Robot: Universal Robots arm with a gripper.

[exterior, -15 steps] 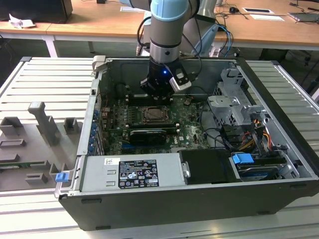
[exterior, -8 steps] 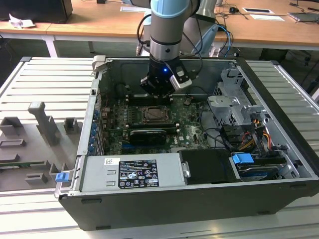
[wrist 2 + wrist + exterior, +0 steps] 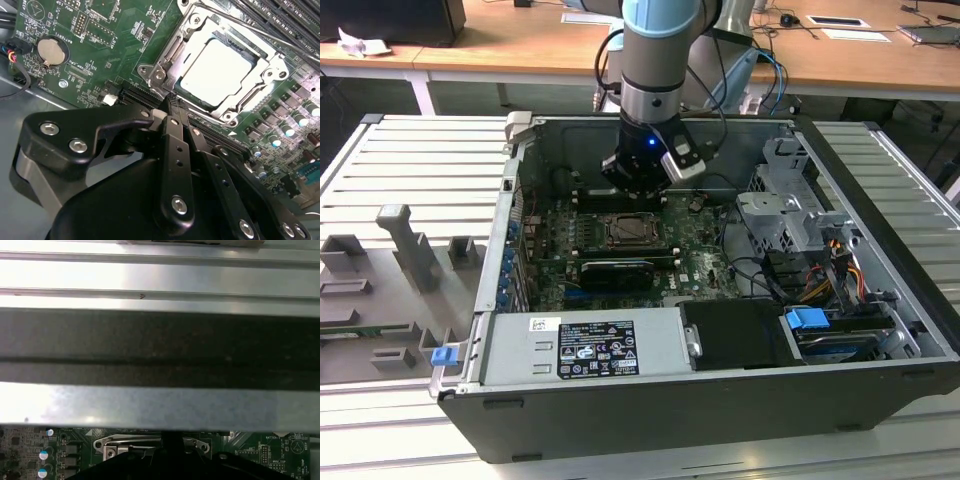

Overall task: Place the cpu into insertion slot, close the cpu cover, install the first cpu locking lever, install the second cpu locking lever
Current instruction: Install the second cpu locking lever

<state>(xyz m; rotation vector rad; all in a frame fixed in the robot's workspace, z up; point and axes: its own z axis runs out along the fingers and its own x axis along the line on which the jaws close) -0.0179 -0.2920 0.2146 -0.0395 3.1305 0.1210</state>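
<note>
We see the cpu (image 3: 216, 70) seated in the insertion slot (image 3: 192, 97), just beyond the tips of the end effector (image 3: 172, 107), whose fingers (image 3: 175, 145) are pressed together on nothing. The chip's face is pale and silvery, square, framed by the silver cpu cover (image 3: 270, 65), which lies flat around it. In the exterior view the end effector (image 3: 642, 188) hangs inside the open computer case (image 3: 720, 390) just above the slot (image 3: 632, 233). Nearer us sit a grey power supply (image 3: 585, 345) and tangled cables (image 3: 825, 280); farther off, a wooden bench (image 3: 520, 40)
</note>
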